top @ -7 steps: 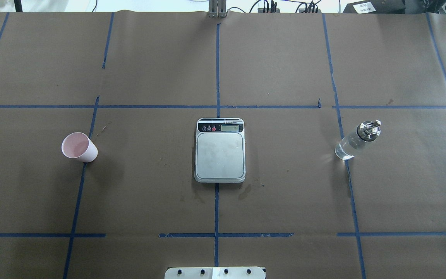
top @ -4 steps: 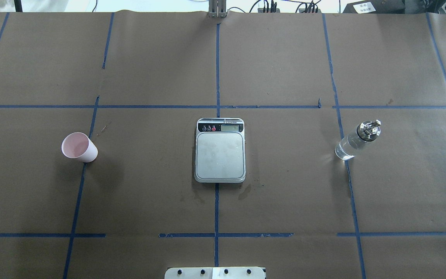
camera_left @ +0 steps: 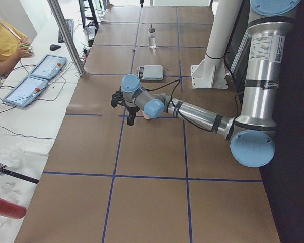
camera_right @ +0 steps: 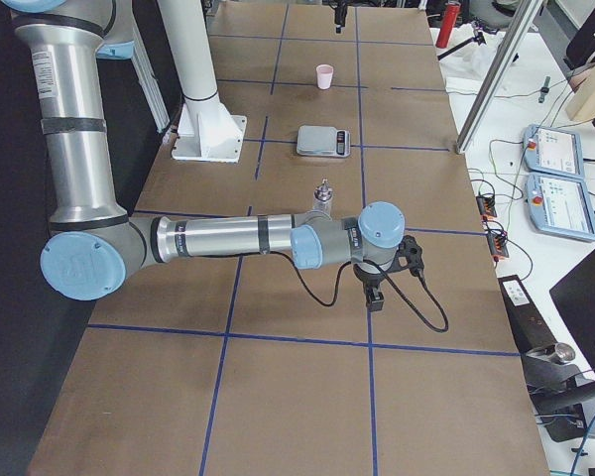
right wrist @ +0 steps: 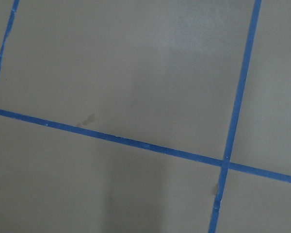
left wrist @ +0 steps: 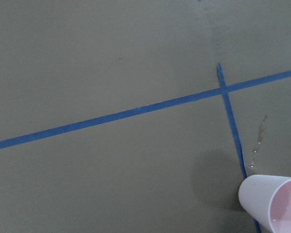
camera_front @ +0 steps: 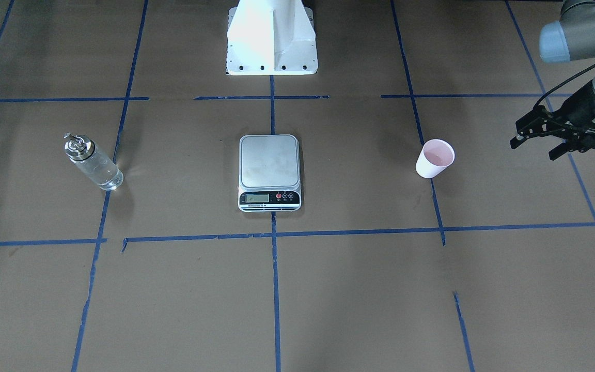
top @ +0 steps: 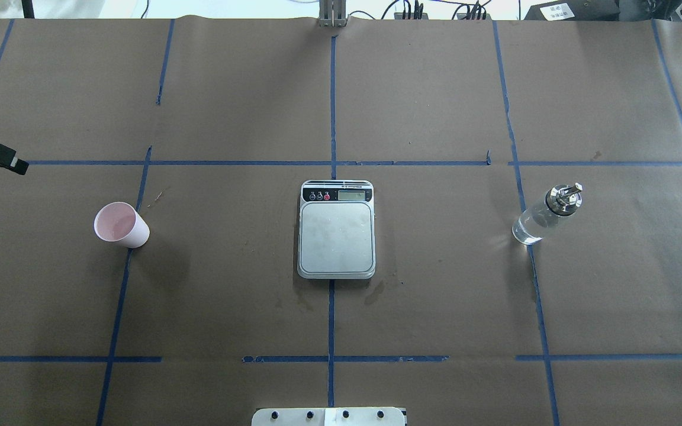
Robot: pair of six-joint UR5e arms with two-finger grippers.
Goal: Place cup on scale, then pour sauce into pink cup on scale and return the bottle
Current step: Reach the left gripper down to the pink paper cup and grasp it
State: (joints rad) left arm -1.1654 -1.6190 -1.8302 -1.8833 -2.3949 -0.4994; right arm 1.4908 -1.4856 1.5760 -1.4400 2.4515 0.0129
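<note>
The pale pink cup (top: 121,225) stands upright on the brown paper, left of the scale, and also shows in the front view (camera_front: 435,158) and at the lower right corner of the left wrist view (left wrist: 271,201). The steel-plated scale (top: 336,236) sits at the table's centre with a bare plate. The clear glass bottle (top: 545,216) with its metal spout cap stands upright to the right; the sauce in it barely shows. My left gripper (camera_front: 532,150) hovers open and empty beyond the cup, apart from it. My right gripper (camera_right: 374,293) shows in the right side view, open and empty.
The white robot base plate (top: 329,417) sits at the near table edge. Blue tape lines cross the brown paper. A metal post (camera_left: 66,35), tablets (camera_left: 25,90) and a seated person (camera_left: 5,40) are along the far side.
My left arm's end has come into the overhead view from the left edge, moving right toward the cup. Cup, scale and bottle have not moved.
</note>
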